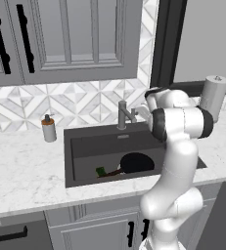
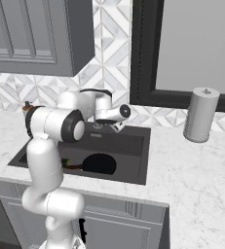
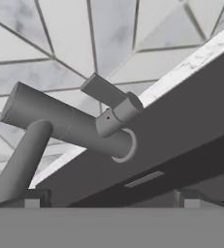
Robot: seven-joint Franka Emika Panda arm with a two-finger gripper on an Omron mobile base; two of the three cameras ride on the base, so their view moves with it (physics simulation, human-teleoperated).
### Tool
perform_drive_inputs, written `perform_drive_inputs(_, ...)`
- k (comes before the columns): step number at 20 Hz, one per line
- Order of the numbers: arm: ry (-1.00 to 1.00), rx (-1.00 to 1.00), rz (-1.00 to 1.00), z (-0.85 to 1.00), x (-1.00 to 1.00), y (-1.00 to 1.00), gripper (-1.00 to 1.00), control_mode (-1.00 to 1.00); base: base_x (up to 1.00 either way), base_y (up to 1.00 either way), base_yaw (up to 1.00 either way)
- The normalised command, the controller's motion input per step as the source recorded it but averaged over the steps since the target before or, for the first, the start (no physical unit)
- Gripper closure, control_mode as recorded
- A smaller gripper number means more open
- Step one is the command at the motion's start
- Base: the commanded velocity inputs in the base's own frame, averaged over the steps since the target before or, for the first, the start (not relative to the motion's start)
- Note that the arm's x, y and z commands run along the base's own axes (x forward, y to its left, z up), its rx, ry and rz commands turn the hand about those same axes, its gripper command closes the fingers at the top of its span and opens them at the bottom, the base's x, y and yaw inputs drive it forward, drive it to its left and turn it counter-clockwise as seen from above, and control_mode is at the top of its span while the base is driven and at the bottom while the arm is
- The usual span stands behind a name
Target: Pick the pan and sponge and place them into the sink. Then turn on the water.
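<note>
The marble table (image 1: 26,171) carries the dark sink (image 1: 85,141), where the pan (image 1: 136,162) and sponge (image 1: 101,171) lie on the basin floor, below and in front of the tool (image 3: 111,201). The tool faces the grey faucet (image 3: 70,126), its side lever (image 3: 104,92) just ahead; its fingertips (image 3: 32,199) stand wide apart, holding nothing.

Colours and patterns, kitchen sink area

Sink (image 1: 85,146) dark grey-black; pan (image 1: 136,162) black, reddish-brown handle; sponge (image 1: 101,171) dark green. Faucet (image 1: 124,115) plain grey metal. Counter (image 1: 21,171) white marble, grey veins. Backsplash (image 1: 80,100) white-grey triangle tiles, dark grey grout lines. Cabinets (image 1: 80,39) grey, black handles. Soap dispenser (image 1: 48,129) brown over white. Paper towel roll (image 2: 200,115) light grey. Arm (image 1: 180,146) white, dark joints.
</note>
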Motion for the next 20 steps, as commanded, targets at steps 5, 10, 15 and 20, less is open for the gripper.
perform_drive_inputs(5,-0.07,0.01,0.0,-0.09,0.32,0.0,-1.0,-1.0,0.0,0.0,0.0)
perform_drive_inputs(10,-0.04,0.0,0.0,-0.01,0.22,0.0,-1.0,-1.0,0.0,0.0,0.0)
perform_drive_inputs(15,0.0,0.01,0.0,-0.03,0.13,0.04,-1.0,-1.0,0.0,0.0,0.0)
perform_drive_inputs(20,0.0,0.0,0.0,-0.1,0.27,0.05,-1.0,-1.0,0.0,0.0,0.0)
